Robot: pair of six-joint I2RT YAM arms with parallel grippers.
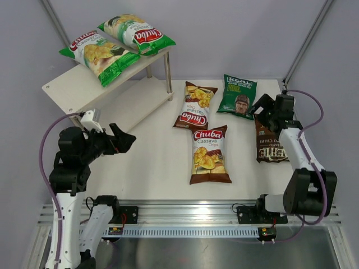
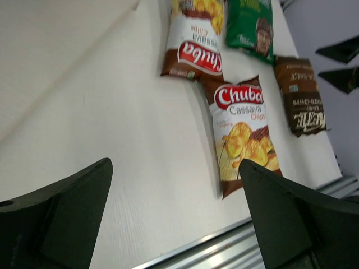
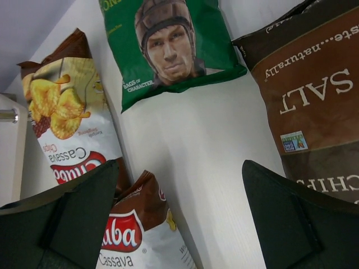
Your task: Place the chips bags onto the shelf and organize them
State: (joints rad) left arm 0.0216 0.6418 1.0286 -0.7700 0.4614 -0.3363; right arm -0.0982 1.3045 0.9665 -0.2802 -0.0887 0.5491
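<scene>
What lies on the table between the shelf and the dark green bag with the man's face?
One brown Chuba bag lies there, between shelf and dark green bag, seen in the top view.

Chips bags: six in all. Green-white Chuba bags: two. Brown Chuba bags: two. Dark green bag with a man's face: one. Dark brown Kettle bag: one. Shelf: one, with two boards. Table: one. Arms: two, each with one pincer, left pincer and right pincer
</scene>
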